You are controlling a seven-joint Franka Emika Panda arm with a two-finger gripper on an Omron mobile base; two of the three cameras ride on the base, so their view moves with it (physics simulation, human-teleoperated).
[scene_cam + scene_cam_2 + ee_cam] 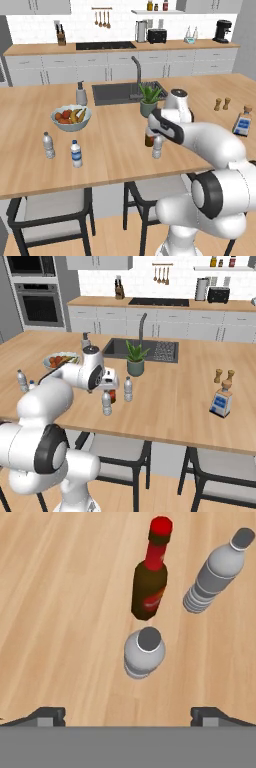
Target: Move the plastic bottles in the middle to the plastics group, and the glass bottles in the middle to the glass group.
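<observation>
My gripper (129, 717) hangs open above the middle of the island, its jaws wide apart with nothing between them. Straight below it stands one clear ribbed plastic bottle (144, 652) (106, 402) (157, 147). The second plastic bottle (217, 569) (128, 389) stands a little farther off. Between them is the dark brown glass bottle (150, 587) (113, 396) with its red neck and cap. The plastics group, a plain bottle (48, 145) and a blue-labelled one (76, 153), stands at the island's left. The flat blue-labelled glass bottle (243, 121) (220, 401) stands at the right.
A fruit bowl (71, 118) and a soap dispenser (81, 94) sit toward the left. A potted plant (149, 100) stands by the sink (125, 92), just behind the middle bottles. Two wooden shakers (222, 104) stand near the glass bottle. Stools are tucked under the front edge.
</observation>
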